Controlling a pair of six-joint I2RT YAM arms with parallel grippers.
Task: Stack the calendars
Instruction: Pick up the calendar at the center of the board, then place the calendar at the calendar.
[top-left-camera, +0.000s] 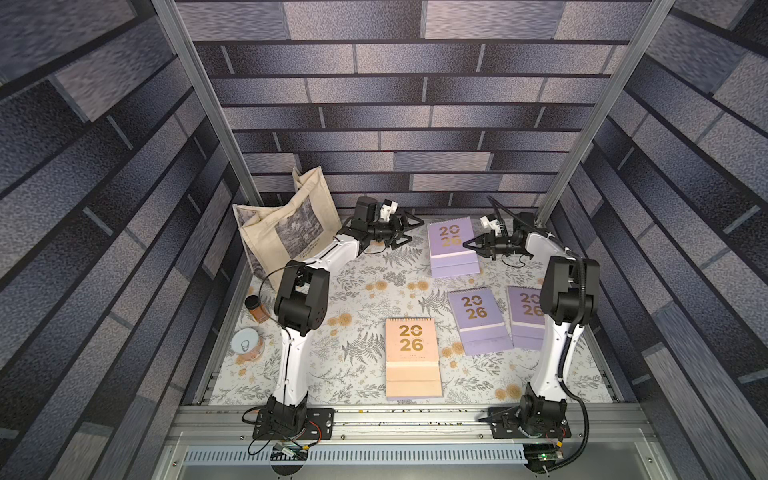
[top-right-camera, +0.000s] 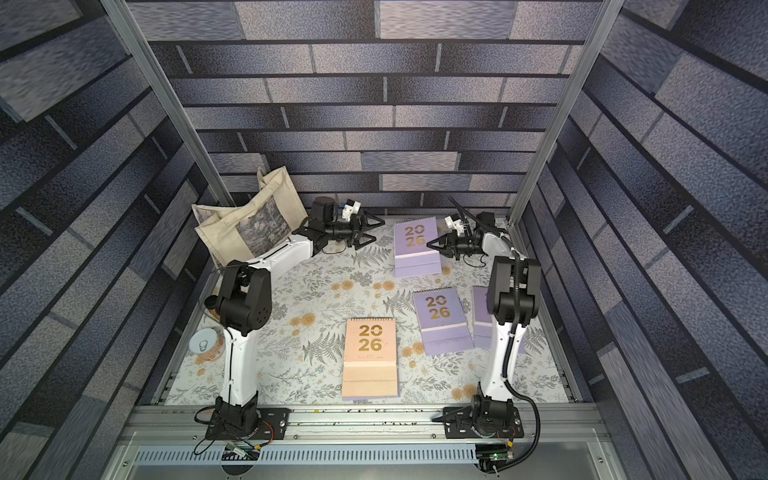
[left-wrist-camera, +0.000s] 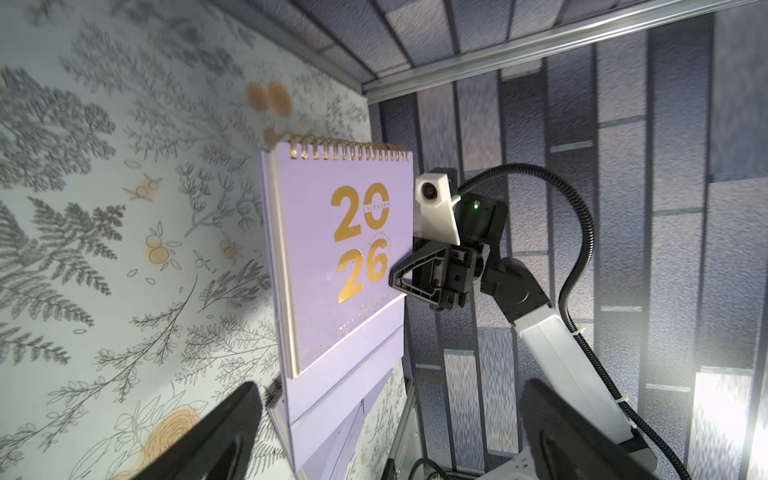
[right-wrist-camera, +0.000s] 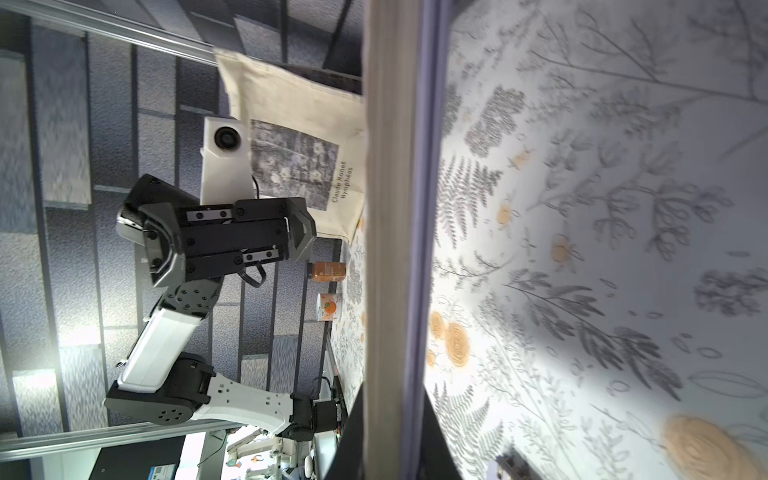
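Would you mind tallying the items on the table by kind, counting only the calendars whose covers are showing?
Lavender calendars: 3
Peach calendar: 1
Tote bag: 1
Jar: 1
Can: 1
Total: 7

2 white-and-black arms on black, bolted base plates (top-left-camera: 320, 417).
The left arm (top-left-camera: 296, 365) and right arm (top-left-camera: 548, 361) pair white shell links with black joint housings. At frame centre, the right gripper (left-wrist-camera: 391, 279) has ribbed triangular fingers (left-wrist-camera: 441, 272), a white wrist camera block (left-wrist-camera: 436, 208) and a black corrugated conduit (left-wrist-camera: 579, 249).
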